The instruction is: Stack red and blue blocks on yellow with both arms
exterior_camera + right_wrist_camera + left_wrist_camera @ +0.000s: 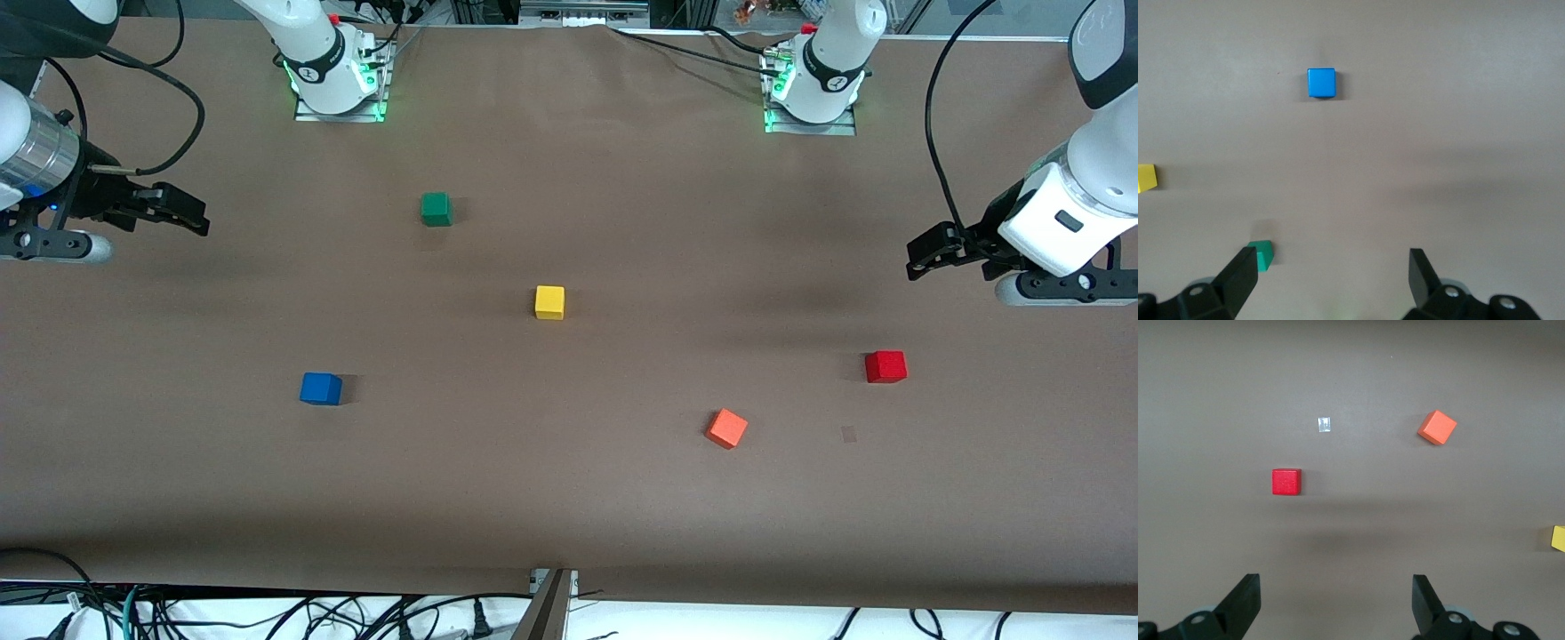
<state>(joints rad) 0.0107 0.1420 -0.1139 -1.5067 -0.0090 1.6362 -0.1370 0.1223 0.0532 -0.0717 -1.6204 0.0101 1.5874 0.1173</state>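
Surface: brown table (569, 498), five cubes well apart.
Left gripper (916, 264): fingers wide, empty, raised over the left arm's end; red block (885, 366) lies near it on the table, nearer the front camera, square to the open jaws in the left wrist view.
Right gripper (197, 220): wide, empty, over the right arm's end; blue block (321, 388) likewise.
Yellow cube (549, 302): mid-table, bare-topped.
Bystanders: orange cube (726, 428), green cube (436, 209); neither obstructs.

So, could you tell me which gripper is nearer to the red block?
Left. The open left gripper hangs at the left arm's end of the table, close to the red block. The open right gripper hangs at the right arm's end, well away from it.
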